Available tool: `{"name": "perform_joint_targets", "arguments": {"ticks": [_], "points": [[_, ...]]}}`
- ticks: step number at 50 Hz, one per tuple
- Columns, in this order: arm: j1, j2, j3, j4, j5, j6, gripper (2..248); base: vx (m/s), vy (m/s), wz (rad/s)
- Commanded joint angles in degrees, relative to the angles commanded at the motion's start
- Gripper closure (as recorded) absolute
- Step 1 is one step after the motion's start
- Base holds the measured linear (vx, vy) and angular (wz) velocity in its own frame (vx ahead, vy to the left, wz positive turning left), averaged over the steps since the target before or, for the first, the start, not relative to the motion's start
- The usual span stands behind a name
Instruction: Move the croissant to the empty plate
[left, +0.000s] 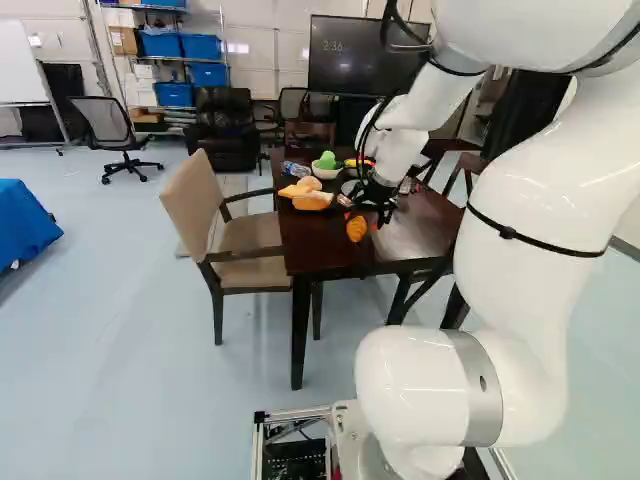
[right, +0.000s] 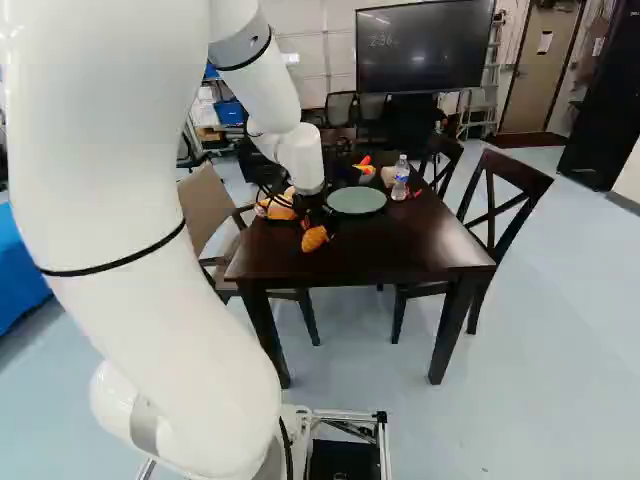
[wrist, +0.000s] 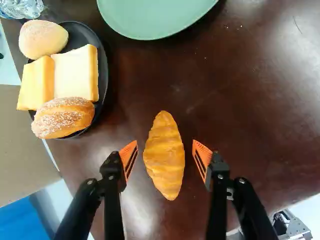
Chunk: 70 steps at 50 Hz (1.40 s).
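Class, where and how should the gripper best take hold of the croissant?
Probably across the thick middle of the croissant, from above, one finger on each long side: it lies flat, long and narrow, tapering to both ends, with bare table on both sides.

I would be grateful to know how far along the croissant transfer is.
The open pincer looks lined up around the croissant. Nothing is gripped yet: gaps show on both sides, so the approach seems in progress. Left to do: grip it, lift it off the table and set it on the bare green plate.
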Motion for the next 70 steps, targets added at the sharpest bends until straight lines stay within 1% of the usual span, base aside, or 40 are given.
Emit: {"name": "perform_joint_targets", "arguments": {"ticks": [2, 3, 7, 8, 12, 13, 34, 35, 39, 40, 60, 65, 66, 70], "points": [[0.0, 0.0, 0.0, 0.0, 0.0, 0.0, 81, 0.0, 0.0, 0.0], [0.0, 0.0, 0.0, 0.0, 0.0, 0.0, 94, 0.0, 0.0, 0.0], [0.0, 0.0, 0.0, 0.0, 0.0, 0.0, 94, 0.0, 0.0, 0.0], [0.0, 0.0, 0.0, 0.0, 0.0, 0.0, 106, 0.0, 0.0, 0.0], [0.0, 0.0, 0.0, 0.0, 0.0, 0.0, 106, 0.0, 0.0, 0.0], [0.0, 0.0, 0.0, 0.0, 0.0, 0.0, 115, 0.0, 0.0, 0.0], [0.0, 0.0, 0.0, 0.0, 0.0, 0.0, 114, 0.0, 0.0, 0.0], [0.0, 0.0, 0.0, 0.0, 0.0, 0.0, 127, 0.0, 0.0, 0.0], [0.0, 0.0, 0.0, 0.0, 0.0, 0.0, 127, 0.0, 0.0, 0.0], [0.0, 0.0, 0.0, 0.0, 0.0, 0.0, 136, 0.0, 0.0, 0.0], [0.0, 0.0, 0.0, 0.0, 0.0, 0.0, 134, 0.0, 0.0, 0.0], [0.0, 0.0, 0.0, 0.0, 0.0, 0.0, 137, 0.0, 0.0, 0.0], [0.0, 0.0, 0.0, 0.0, 0.0, 0.0, 146, 0.0, 0.0, 0.0], [0.0, 0.0, 0.0, 0.0, 0.0, 0.0, 146, 0.0, 0.0, 0.0]]}}
